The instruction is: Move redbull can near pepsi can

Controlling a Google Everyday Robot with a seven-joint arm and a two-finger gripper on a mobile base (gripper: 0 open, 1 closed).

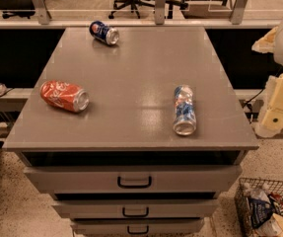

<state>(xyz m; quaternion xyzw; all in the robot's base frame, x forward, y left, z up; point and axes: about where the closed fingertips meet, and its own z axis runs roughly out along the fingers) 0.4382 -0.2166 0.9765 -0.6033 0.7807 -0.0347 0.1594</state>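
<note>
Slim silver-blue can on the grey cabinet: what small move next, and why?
Probably bring the gripper over the slim silver-blue can: it lies on its side, front right, while the gripper hangs beyond the right edge of the grey cabinet. The short dark blue can lies far back.

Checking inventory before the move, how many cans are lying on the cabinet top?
3: pepsi can far back left, red can front left, redbull can front right. None look hidden. The gripper is right of the cabinet.
</note>
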